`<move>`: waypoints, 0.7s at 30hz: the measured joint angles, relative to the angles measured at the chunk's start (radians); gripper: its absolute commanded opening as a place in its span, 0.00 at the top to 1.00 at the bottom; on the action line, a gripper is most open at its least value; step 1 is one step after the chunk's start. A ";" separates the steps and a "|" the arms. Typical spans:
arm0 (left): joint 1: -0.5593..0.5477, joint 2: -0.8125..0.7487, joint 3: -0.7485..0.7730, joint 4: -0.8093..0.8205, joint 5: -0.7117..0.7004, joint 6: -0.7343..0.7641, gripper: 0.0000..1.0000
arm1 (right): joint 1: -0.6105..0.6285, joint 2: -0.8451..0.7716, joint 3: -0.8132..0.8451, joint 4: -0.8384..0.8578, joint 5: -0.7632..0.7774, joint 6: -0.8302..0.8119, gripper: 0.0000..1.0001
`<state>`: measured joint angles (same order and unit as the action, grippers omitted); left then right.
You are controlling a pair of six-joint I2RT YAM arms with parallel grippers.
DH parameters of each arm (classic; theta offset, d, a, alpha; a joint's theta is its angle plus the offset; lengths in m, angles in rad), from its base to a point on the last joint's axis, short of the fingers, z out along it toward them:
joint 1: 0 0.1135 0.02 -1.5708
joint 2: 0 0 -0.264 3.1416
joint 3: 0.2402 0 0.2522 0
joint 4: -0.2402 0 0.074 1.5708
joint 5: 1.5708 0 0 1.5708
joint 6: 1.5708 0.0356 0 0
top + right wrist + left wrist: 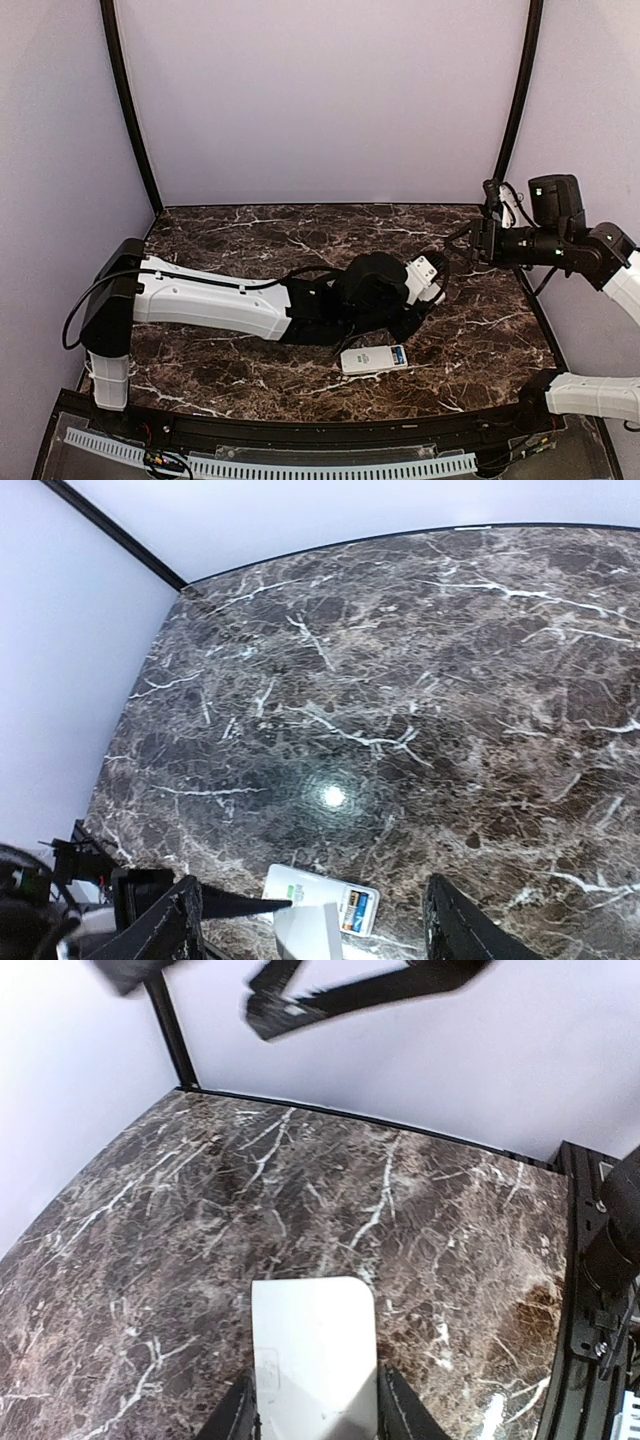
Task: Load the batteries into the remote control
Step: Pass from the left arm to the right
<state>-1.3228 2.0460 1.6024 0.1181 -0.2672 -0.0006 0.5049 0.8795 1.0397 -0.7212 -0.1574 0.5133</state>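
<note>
The remote control [368, 360] lies flat on the marble near the front edge. The blue batteries [399, 355] show in its right end, and again in the right wrist view as batteries [357, 908] in the remote control [300, 888]. My left gripper [412, 322] hovers just behind the remote. In the left wrist view this left gripper [315, 1415] is shut on a plain white cover piece [313, 1345]. The cover piece [312, 936] also shows behind the remote. My right gripper [478, 236] hangs raised at the right, open and empty, right gripper [311, 882] fingers wide apart.
The left arm [215, 300] stretches low across the table's middle. Dark marble table [250, 235] is ringed by pale walls and black corner poles [130, 110]. A black rail [590, 1260] runs along the front edge.
</note>
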 measured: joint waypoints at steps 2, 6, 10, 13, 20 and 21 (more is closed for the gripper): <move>0.020 -0.028 -0.029 0.024 -0.012 -0.014 0.76 | -0.003 -0.018 -0.033 0.040 -0.051 0.000 0.29; 0.048 -0.070 -0.078 0.069 -0.046 -0.040 0.76 | -0.004 -0.083 -0.148 0.118 -0.154 0.004 0.31; 0.051 -0.086 -0.113 0.121 -0.071 -0.049 0.76 | -0.004 -0.132 -0.270 0.241 -0.246 0.052 0.37; 0.051 -0.086 -0.125 0.145 -0.079 -0.053 0.76 | -0.004 -0.133 -0.320 0.315 -0.266 0.103 0.42; 0.051 -0.087 -0.132 0.196 -0.082 -0.058 0.76 | -0.004 -0.135 -0.379 0.432 -0.245 0.216 0.45; 0.051 -0.087 -0.133 0.201 -0.082 -0.059 0.76 | -0.004 -0.130 -0.385 0.448 -0.246 0.228 0.46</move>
<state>-1.2716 1.9594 1.4696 0.3195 -0.3489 -0.0593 0.5011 0.7498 0.6552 -0.2729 -0.4034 0.7410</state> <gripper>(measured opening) 0.362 0.551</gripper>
